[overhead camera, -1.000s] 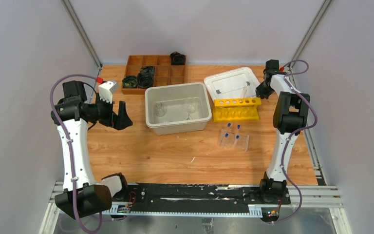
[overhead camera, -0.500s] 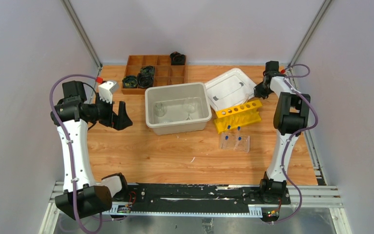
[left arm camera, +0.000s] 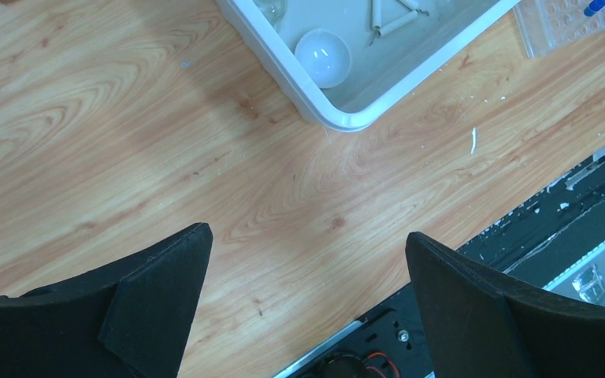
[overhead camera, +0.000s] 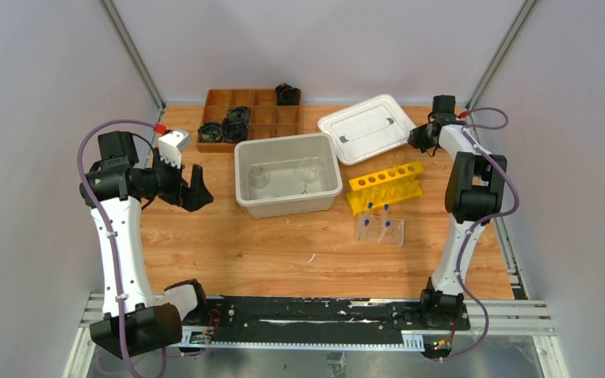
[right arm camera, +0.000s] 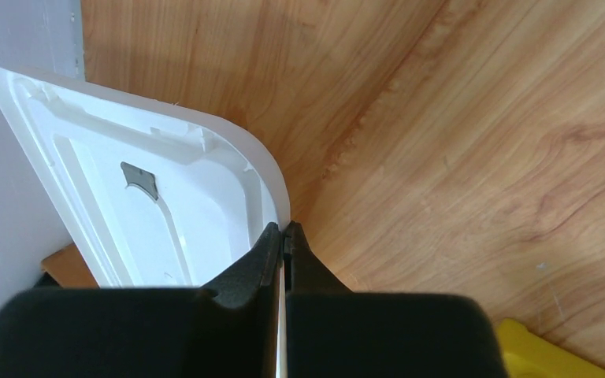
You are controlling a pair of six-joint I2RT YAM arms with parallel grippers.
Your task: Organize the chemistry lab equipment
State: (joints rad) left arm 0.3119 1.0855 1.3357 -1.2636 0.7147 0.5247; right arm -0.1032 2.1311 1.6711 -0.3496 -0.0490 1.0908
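My right gripper (overhead camera: 416, 140) (right arm camera: 283, 228) is shut on the rim of a white lid (overhead camera: 366, 128) (right arm camera: 165, 205) at the back right, which tilts off the table. The yellow rack (overhead camera: 384, 183) (right arm camera: 536, 350) lies askew in front of it. A clear plastic rack (overhead camera: 378, 228) (left arm camera: 575, 24) holds blue-capped tubes (overhead camera: 370, 209). The white bin (overhead camera: 287, 201) (left arm camera: 347, 118) contains a clear beaker (overhead camera: 258, 177), a white dome (left arm camera: 323, 57) and a white triangle (left arm camera: 398, 16). My left gripper (overhead camera: 193, 189) (left arm camera: 307, 244) hangs open and empty over bare wood left of the bin.
A brown wooden divided tray (overhead camera: 244, 118) with black coiled objects sits at the back left. Grey walls close in the table on three sides. The black base rail (left arm camera: 567, 228) runs along the near edge.
The right gripper closed on the lid's rim and swung the lid back and to the left. The yellow rack turned askew. The left arm stayed still.
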